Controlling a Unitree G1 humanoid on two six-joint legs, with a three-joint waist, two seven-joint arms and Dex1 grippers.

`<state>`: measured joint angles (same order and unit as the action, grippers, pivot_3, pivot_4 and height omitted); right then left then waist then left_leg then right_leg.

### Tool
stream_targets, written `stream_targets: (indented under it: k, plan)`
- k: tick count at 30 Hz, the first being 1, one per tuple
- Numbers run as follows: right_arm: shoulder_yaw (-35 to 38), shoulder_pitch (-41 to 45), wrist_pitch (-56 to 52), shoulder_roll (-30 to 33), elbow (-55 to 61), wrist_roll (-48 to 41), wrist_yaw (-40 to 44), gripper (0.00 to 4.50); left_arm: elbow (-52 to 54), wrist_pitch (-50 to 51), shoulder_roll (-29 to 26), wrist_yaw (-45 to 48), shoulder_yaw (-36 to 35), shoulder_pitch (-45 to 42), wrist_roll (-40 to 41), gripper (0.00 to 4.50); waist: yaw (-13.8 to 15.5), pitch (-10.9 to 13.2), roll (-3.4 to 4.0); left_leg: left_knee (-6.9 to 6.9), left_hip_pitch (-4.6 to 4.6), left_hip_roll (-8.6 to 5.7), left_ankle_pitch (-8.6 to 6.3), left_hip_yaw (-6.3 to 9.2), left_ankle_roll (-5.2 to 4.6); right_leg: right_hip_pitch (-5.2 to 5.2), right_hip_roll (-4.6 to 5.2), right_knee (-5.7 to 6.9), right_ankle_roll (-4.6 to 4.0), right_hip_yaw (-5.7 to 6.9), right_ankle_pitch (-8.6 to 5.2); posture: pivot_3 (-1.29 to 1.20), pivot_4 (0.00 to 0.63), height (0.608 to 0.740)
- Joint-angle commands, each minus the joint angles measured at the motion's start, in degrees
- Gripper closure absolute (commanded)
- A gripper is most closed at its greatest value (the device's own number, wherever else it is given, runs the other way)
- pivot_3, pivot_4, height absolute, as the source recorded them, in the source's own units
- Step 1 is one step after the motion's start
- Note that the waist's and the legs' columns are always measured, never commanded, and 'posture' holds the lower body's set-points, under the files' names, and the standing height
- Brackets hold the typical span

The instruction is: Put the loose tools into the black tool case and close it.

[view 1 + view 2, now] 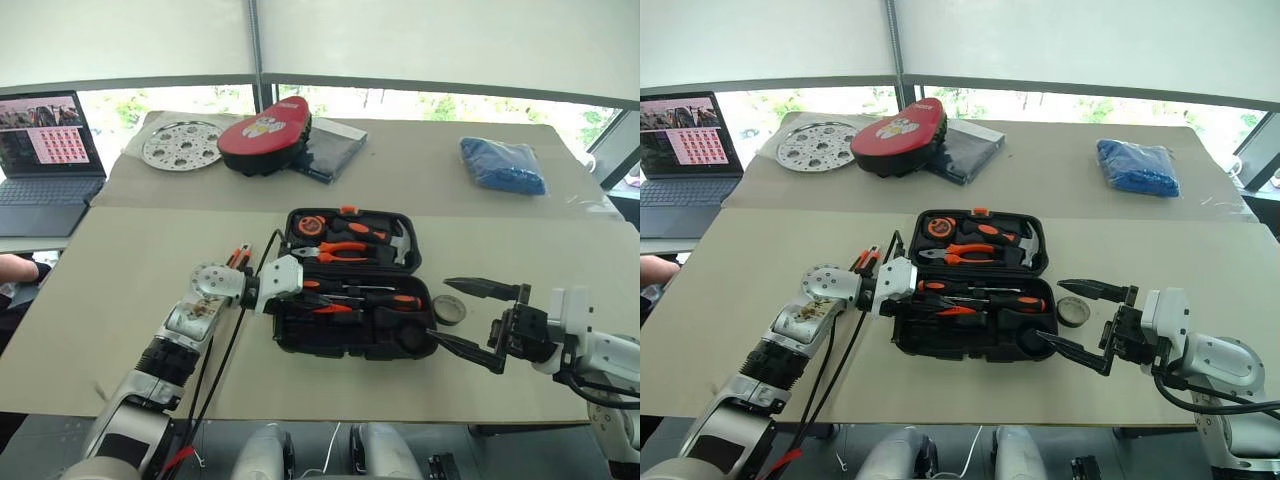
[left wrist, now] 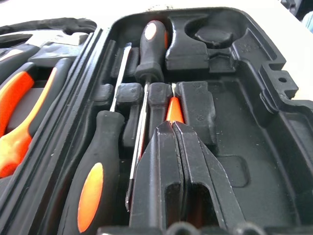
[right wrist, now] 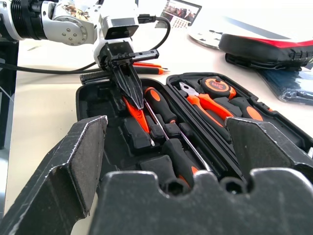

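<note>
The black tool case (image 1: 290, 335) lies open in the middle of the table. Two screwdrivers (image 1: 372, 296) sit in recesses of its near half. My left gripper (image 2: 172, 123) is shut and points down into that half, its tips against a small orange tool (image 3: 139, 117) lying in a recess. I cannot tell whether it grips the tool. More loose tools (image 1: 238, 257) lie on the table just left of the case. A small grey tape ring (image 1: 450, 311) rests right of the case. My right gripper (image 1: 1048, 310) hovers open beside it, holding nothing.
Orange-handled pliers (image 1: 345, 250), a hammer and a tape measure fill the case's far half. At the back are a red-and-black pad (image 1: 265, 133), a perforated metal disc (image 1: 180, 145), a laptop (image 1: 45, 150) and a blue cloth (image 1: 503, 165). A person's arm (image 1: 15, 268) shows at the left edge.
</note>
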<state>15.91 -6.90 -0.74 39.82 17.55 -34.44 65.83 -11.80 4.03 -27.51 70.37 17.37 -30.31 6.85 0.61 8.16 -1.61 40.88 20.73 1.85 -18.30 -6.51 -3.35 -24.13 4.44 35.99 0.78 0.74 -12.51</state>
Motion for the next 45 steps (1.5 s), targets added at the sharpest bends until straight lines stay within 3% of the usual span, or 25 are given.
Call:
stream_targets:
  k: [1,12,14,16,20,22,29,30,34,39,42,45]
  plan:
    - [0.2,0.7,0.0,0.2,1.8,-0.3,-0.5,0.0,-0.4,5.7,-1.2,-1.3,2.2,1.8,-2.7,4.44,0.0,-0.1,0.15,-0.01,-0.06,-0.01,-0.01,-0.01,-0.01,0.04,0.0,0.01,0.0,-0.02,0.0,0.0,0.15,0.74]
    - [-0.8,2.7,0.6,0.4,-0.3,0.2,-0.1,0.0,3.5,4.3,-3.1,-2.8,1.2,5.0,-1.6,4.44,-0.1,-0.2,0.25,-0.07,-0.24,0.02,0.0,-0.04,0.0,0.09,-0.01,0.09,-0.05,-0.1,0.02,0.0,0.15,0.74]
    - [-0.7,3.1,0.5,0.5,-0.9,0.2,0.1,0.0,5.5,-3.2,-0.6,-5.7,-4.6,5.8,2.5,4.44,-0.2,-0.2,0.29,-0.09,-0.26,0.03,0.0,-0.06,0.0,0.08,-0.01,0.09,-0.05,-0.13,0.02,0.0,0.15,0.74]
    - [0.9,3.8,-1.0,-0.1,-2.2,-2.2,-0.9,0.0,14.4,1.6,-1.0,-6.3,-14.9,9.8,13.8,4.44,-0.3,-0.2,0.32,-0.09,-0.26,0.03,0.0,-0.06,0.0,0.08,-0.01,0.09,-0.05,-0.13,0.02,0.0,0.15,0.74]
    - [1.3,2.7,4.3,0.4,-7.8,0.5,4.0,0.0,26.3,4.0,-6.6,-10.1,-31.1,25.4,20.1,3.4,-1.5,-0.1,0.2,-0.13,-0.02,0.3,0.06,-0.05,0.14,-0.21,-0.01,0.1,-0.15,-0.06,0.05,0.0,0.15,0.74]
    - [1.2,3.1,7.2,0.0,-9.8,1.7,5.3,0.0,28.6,4.0,-7.9,-11.5,-35.7,31.6,20.6,2.62,-1.4,-0.1,0.31,-0.3,-0.17,0.34,0.05,-0.06,0.18,-0.14,0.03,0.03,-0.22,-0.05,-0.01,0.0,0.15,0.74]
    - [-0.7,5.6,11.9,-4.6,-11.9,1.2,5.6,0.0,25.4,4.8,-5.2,-20.2,-58.6,54.2,22.7,0.06,-0.7,-0.1,0.14,-0.5,-0.31,0.22,0.0,-0.12,0.13,-0.06,0.15,-0.05,-0.19,0.01,-0.05,0.0,0.15,0.74]
    - [-1.3,5.4,9.7,-4.3,-10.9,0.0,6.0,0.0,24.3,5.4,-5.5,-20.6,-59.8,56.2,22.2,0.06,-0.6,0.0,0.15,-0.5,-0.35,0.23,0.01,-0.12,0.14,-0.05,0.16,-0.04,-0.21,0.02,-0.06,0.0,0.15,0.74]
    - [-3.0,6.3,8.7,-4.2,-9.1,-0.6,7.3,0.0,24.1,8.5,-7.3,-24.0,-59.0,58.0,20.0,0.06,0.3,0.0,0.16,-0.55,-0.4,0.17,0.01,-0.16,0.15,-0.06,0.3,-0.05,-0.52,0.06,-0.24,0.0,0.15,0.74]
    - [-4.0,8.9,8.4,-4.7,-7.4,-1.2,6.7,0.0,32.9,23.2,-10.5,-28.3,-52.7,52.4,26.3,0.06,0.9,0.0,0.12,-0.54,-0.42,0.11,0.01,-0.13,0.16,-0.1,0.53,-0.03,-0.54,0.17,-0.23,0.0,0.15,0.74]
    - [-4.1,10.7,7.5,-5.4,-6.6,-2.3,5.4,0.0,33.8,31.8,-12.7,-32.0,-46.6,44.5,27.7,0.06,0.6,0.0,0.1,-0.63,-0.42,0.07,0.04,-0.15,0.21,-0.03,0.69,0.02,-0.24,0.14,-0.04,0.0,0.15,0.74]
    - [-4.2,11.6,4.9,-5.2,-5.4,-3.6,4.5,0.0,33.1,40.4,-10.9,-39.7,-38.3,33.1,26.4,0.06,0.2,0.0,0.11,-0.89,-0.46,-0.03,0.25,-0.12,0.53,-0.07,0.55,0.06,-0.25,0.16,-0.03,0.0,0.15,0.74]
